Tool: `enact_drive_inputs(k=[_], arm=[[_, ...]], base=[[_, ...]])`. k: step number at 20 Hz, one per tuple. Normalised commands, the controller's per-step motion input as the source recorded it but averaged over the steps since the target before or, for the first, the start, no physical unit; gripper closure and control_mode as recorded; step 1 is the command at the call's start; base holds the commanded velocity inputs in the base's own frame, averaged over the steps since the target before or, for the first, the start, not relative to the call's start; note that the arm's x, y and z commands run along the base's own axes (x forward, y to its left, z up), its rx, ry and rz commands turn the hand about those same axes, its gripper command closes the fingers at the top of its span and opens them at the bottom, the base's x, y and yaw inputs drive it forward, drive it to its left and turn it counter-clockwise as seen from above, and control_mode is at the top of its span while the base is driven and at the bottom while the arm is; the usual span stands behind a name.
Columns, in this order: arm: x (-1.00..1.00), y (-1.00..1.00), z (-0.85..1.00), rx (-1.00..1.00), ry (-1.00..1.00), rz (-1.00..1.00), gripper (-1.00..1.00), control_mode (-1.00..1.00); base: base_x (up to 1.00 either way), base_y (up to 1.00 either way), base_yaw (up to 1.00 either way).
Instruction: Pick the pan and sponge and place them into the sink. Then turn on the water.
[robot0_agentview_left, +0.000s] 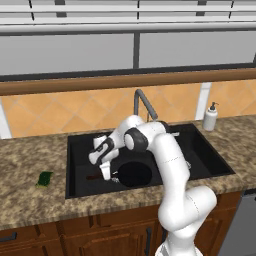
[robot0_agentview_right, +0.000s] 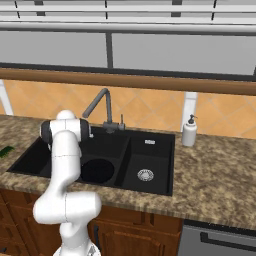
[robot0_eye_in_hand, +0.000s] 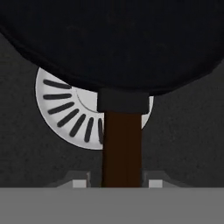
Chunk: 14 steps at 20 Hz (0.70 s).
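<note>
The pan (robot0_agentview_left: 134, 173) lies in the sink's (robot0_agentview_left: 80, 145) large basin over a drain (robot0_eye_in_hand: 61, 109), its handle (robot0_eye_in_hand: 122, 148) running straight back between the jaws – whether they clench it I cannot tell, the tips being cut off – while the sponge (robot0_agentview_left: 45, 178) waits on the surface to the left

White arm bent low and left, fingers (robot0_agentview_left: 106, 172) pointing down, astride the handle.

round silver drain (robot0_eye_in_hand: 65, 113) half covered by round black frying pan (robot0_eye_in_hand: 113, 39), upper frame | pan rim cut off at top edge | fingertip contact with dark-brown handle (robot0_eye_in_hand: 122, 144) cannot be told
</note>
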Motion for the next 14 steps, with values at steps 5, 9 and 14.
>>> enact_drive_inputs(k=[5, 9, 14], arm=[[0.0, 0.13, 0.23, 0.0, 0.05, 0.0, -1.0, -1.0], [-0.06, 0.02, 0.79, 0.0, -0.04, 0.05, -1.0, -1.0], [-0.08, 0.03, 0.9, 0.0, -0.19, 0.18, -1.0, -1.0]], base=[[0.0, 0.0, 0.0], [0.0, 0.0, 0.0], [0.0, 0.0, 0.0]])
